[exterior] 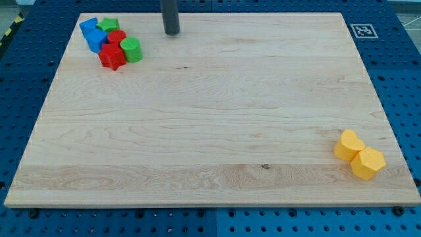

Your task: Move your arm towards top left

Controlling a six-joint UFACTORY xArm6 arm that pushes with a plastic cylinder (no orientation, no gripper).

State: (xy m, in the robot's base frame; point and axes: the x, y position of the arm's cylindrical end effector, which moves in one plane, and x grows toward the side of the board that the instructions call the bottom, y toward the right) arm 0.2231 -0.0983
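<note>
the rod is being held upright near the view's top, with my tip [172, 31] resting on the wooden counter [210, 131], a little to the view's right of a tight cluster of blocks in the top left corner. there is no tool on this arm, so nothing is being grasped or released; only the bare tip is being pressed to the surface. the cluster is being made up of two blue blocks [93, 34], a green block [109, 25] at the back, a red cylinder [117, 37], a red star-like block [111, 56] and a green cylinder [131, 49]. two yellow blocks [358, 155], touching, are lying well apart at the bottom right. the target corner is being occupied by that cluster, so, as a judgement, the tip is best being slid leftward along the top edge, slowly, above the green block, so that the cluster is not being scattered.
</note>
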